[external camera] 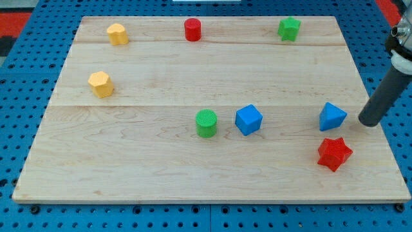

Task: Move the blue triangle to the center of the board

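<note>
A: My tip (369,122) sits at the frame's right, just beside the blue triangle (332,116), on its right; contact can't be judged. No hand, nothing grasped.

B: Triangle position?

A: Right side of the bench (161,174), above the red star (334,153), right of the blue cube (248,120). Rod's top is cut off.

We see pale wooden board (193,187), built of planks, seams running left to right along grain. Under it, blue perforated panel (38,71) with regular hole grid, showing on all sides. Red strips at view's top-left corner (26,22) and top-right corner (386,8). Light even, shadows soft and short. We make out no walls or windows.
</note>
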`<state>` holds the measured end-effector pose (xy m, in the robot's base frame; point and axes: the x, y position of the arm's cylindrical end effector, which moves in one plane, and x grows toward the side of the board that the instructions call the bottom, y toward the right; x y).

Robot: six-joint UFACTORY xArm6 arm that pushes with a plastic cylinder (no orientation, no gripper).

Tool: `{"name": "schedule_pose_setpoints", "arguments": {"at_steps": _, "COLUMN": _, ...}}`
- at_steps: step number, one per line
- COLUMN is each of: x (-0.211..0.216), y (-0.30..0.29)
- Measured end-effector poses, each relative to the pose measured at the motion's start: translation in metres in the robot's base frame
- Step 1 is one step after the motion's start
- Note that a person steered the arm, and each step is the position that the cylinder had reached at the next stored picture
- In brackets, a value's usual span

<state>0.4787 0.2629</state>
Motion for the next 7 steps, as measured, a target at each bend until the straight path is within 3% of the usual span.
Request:
{"name": "schedule_pose_setpoints", "arguments": {"at_steps": 1, "x": -0.012, "y": -0.1}}
{"name": "schedule_pose_setpoints", "arguments": {"at_steps": 2, "x": -0.017, "y": -0.163}}
{"name": "schedule_pose_setpoints", "arguments": {"at_steps": 4, "x": -0.022, "y": -0.123}}
{"name": "schedule_pose_setpoints", "arguments": {"at_steps": 7, "x": -0.047, "y": -0.108}}
